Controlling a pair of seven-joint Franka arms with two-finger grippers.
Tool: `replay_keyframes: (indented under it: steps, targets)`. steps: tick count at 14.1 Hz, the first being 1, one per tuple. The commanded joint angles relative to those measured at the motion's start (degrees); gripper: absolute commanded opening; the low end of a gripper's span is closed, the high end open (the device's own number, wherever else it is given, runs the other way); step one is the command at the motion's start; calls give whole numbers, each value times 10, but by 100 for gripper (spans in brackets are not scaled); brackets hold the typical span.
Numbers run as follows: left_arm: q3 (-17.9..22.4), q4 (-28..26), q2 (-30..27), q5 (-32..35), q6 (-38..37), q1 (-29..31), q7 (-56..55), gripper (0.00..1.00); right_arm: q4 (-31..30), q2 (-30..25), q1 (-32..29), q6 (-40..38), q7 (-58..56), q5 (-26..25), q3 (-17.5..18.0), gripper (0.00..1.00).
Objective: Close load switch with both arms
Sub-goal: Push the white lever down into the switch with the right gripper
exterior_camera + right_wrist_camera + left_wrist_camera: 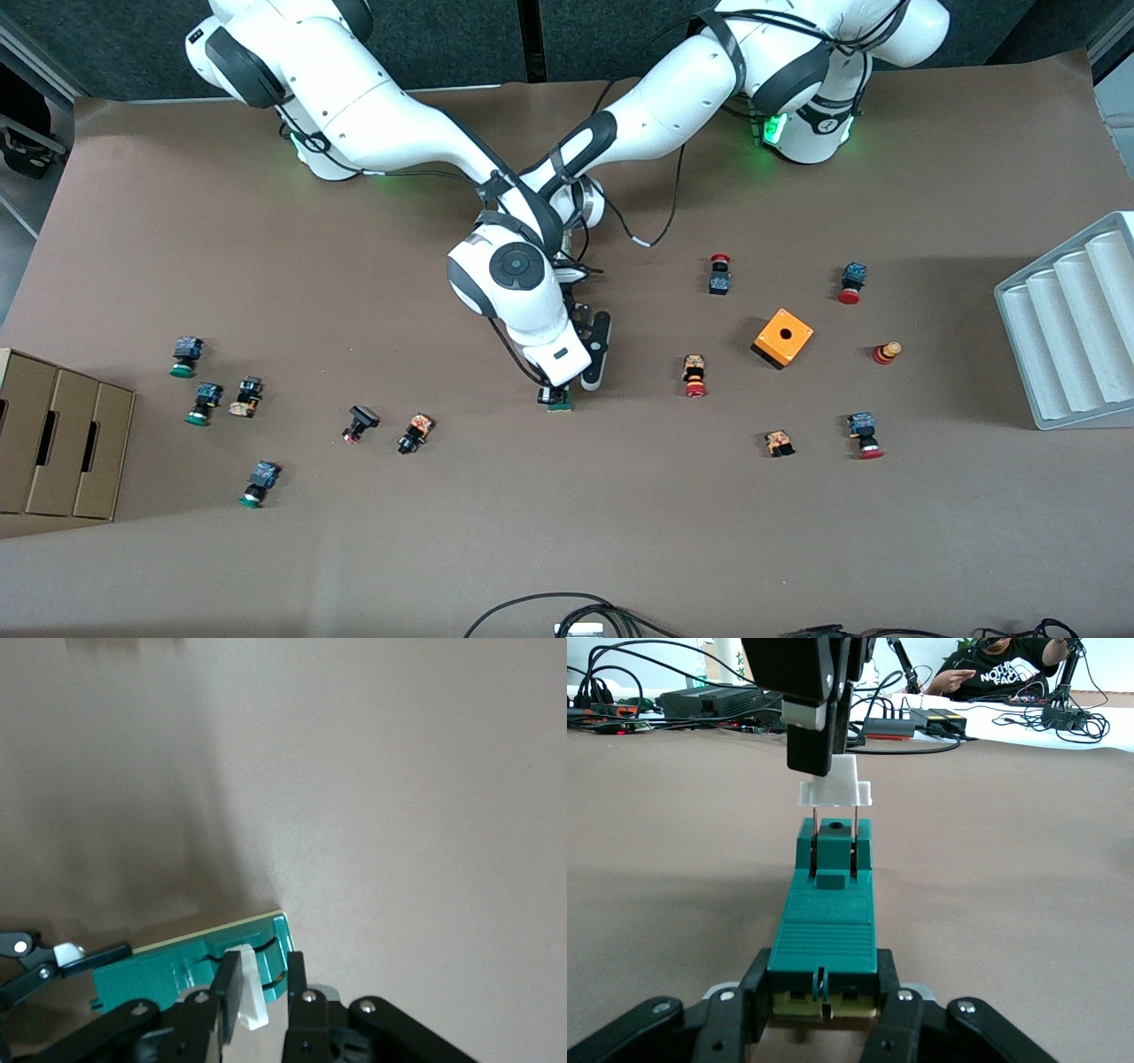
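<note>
Centre of the front view, on brown table: narrow green plastic load switch point(824, 935) with raised white lever point(834, 790). Left gripper point(824, 1014) clenched on the switch body, likely bracing it against sliding. Right gripper point(257, 992) straddling the white lever from above, apparently positioned to press it down shut.

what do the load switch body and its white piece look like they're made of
Load switch body: likely molded plastic, matte green, with ribbed top and crisp edges. White piece: seemingly translucent white plastic, slightly glossy, on two thin metal-looking pins. Both are guesses from appearance.
</note>
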Motion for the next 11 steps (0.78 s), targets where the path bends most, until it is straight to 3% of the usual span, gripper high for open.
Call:
replay_keyframes:
  steps: [1,11]
  targets:
    - [6,11,9,7,6,-7,-14,39,0,5,-3,2,12,-20,0,27]
    - [6,11,9,7,6,-7,-14,40,4,13,-3,15,12,-22,-4,27]
